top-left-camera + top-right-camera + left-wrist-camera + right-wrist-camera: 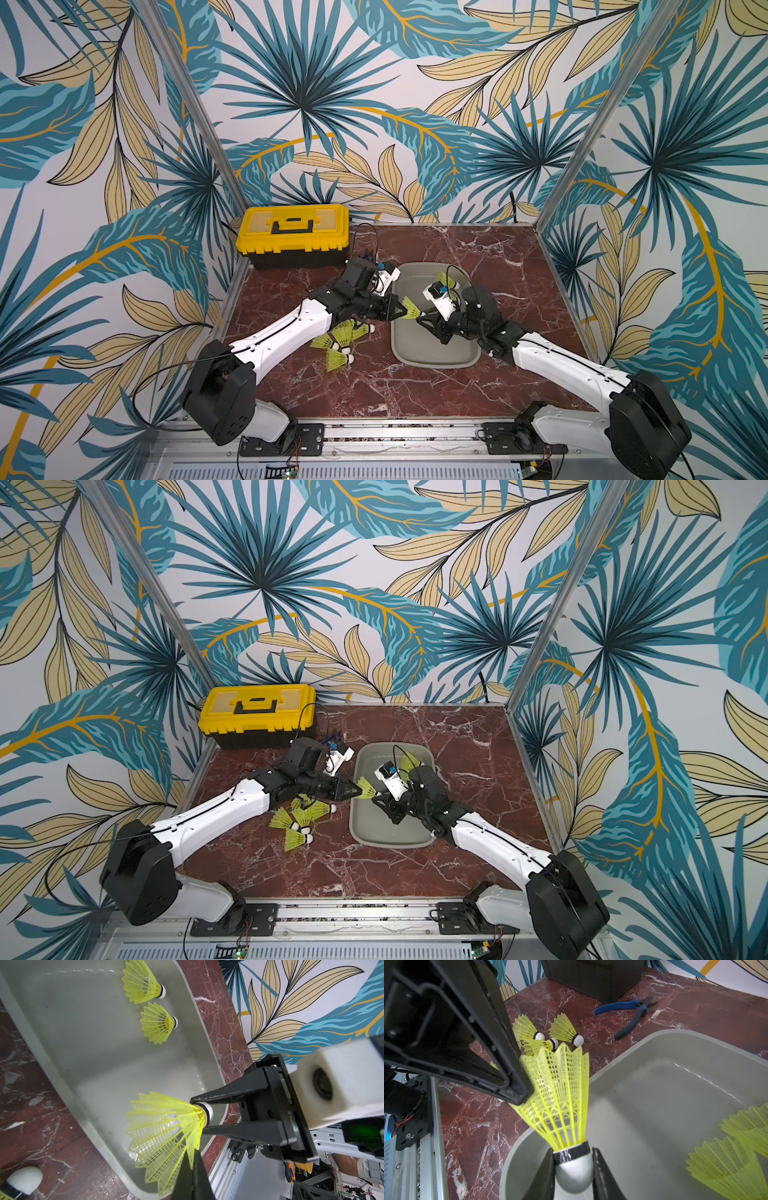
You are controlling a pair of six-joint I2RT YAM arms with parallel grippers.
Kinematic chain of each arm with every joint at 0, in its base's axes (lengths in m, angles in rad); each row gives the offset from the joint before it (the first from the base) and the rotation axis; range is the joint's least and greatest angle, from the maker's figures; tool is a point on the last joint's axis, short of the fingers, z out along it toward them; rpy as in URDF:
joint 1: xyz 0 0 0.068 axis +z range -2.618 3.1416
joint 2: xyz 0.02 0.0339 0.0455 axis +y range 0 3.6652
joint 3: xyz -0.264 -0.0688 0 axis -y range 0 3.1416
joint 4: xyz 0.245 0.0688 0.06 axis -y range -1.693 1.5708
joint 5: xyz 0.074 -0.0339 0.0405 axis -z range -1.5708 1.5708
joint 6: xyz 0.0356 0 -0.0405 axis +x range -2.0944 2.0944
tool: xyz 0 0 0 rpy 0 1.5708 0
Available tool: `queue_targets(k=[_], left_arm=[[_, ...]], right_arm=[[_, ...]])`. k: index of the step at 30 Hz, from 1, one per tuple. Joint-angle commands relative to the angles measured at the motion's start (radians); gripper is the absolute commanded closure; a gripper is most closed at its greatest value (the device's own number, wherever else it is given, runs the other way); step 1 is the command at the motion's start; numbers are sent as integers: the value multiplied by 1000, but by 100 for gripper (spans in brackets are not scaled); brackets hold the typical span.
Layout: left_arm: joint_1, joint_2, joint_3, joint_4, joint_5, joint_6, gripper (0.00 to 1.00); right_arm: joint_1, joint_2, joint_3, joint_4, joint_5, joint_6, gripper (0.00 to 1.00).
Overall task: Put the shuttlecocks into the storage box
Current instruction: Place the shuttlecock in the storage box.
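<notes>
One neon yellow-green shuttlecock (411,308) (366,787) hangs over the left rim of the grey storage box (436,363) (386,843), held from both ends. My left gripper (194,1151) (401,309) is shut, pinching the edge of its mesh skirt (162,1126). My right gripper (572,1150) (422,313) is shut on its white, black-banded tip (574,1172). Two more shuttlecocks (143,982) (158,1022) lie on their sides inside the storage box (93,1053). Several others (345,336) (564,1028) lie in a loose cluster on the table left of the box, partly under my left arm.
A yellow-lidded black toolbox (293,235) stands at the back left corner. Blue-handled pliers (631,1012) lie on the marble table between the toolbox and the storage box. Metal frame posts and patterned walls close in the sides and back.
</notes>
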Motion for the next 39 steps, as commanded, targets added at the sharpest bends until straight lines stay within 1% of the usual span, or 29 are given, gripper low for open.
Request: queue_targets(k=[1,3,5,9,13,17,24,29,33,39], left_arm=[[-7,14,15,116,35,-56,100],[-8,22,8,162,43,-82,100],[-11,31,6,197,26,-111,100],[-21,58,4,269,-7,-170,100],[-36,97,-2,346,-50,-248,100],[-52,142,-7,430,-75,-315,100],[-72,212,0,516,-89,-380,100],[-86,235,14,531,-93,-385,100],[-99,259,28,534,-99,-393,100],[-134,314,63,534,-109,-402,100]], right_arm=[[3,-18,3,3,16,3,70],[3,-34,-7,5,29,8,62],[4,-60,-25,10,54,16,53],[4,-129,-71,26,122,33,48],[4,-229,-122,35,199,56,44],[4,-325,-164,26,274,83,43],[4,-451,-209,-31,368,98,40],[3,-511,-230,-79,438,92,40],[4,-559,-241,-90,468,102,40],[3,-596,-236,-125,530,133,40]])
